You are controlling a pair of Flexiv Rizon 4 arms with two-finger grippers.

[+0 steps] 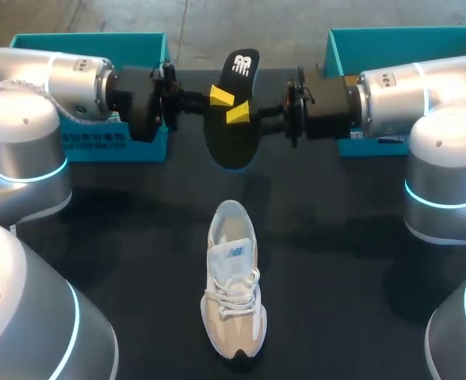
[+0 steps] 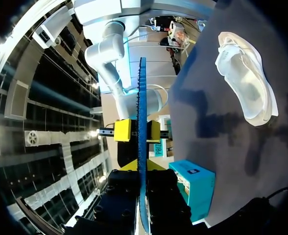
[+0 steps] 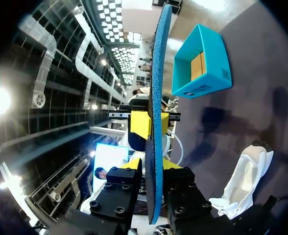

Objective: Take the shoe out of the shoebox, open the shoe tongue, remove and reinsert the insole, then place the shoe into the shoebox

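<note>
A black insole [image 1: 231, 131] with a white logo hangs flat in the air over the far middle of the table, held from the left. My left gripper [image 1: 219, 96] is shut on it from the left, and my right gripper [image 1: 239, 115] is closing on it from the right, just below. In the left wrist view the insole's blue edge [image 2: 142, 98] runs between my left gripper [image 2: 142, 166], with the right gripper [image 2: 140, 130] closing on it just ahead. The right wrist view shows the insole [image 3: 159, 63] between my right gripper [image 3: 154, 165]. The white and beige shoe [image 1: 234, 289] [image 2: 247, 83] [image 3: 244, 181] lies on the table in front, toe towards me.
A teal box [image 1: 98, 119] stands at the back left behind my left arm, and a second open teal box [image 1: 399, 39] [image 3: 200, 63] at the back right. The black table [image 1: 336, 261] lies bare around the shoe.
</note>
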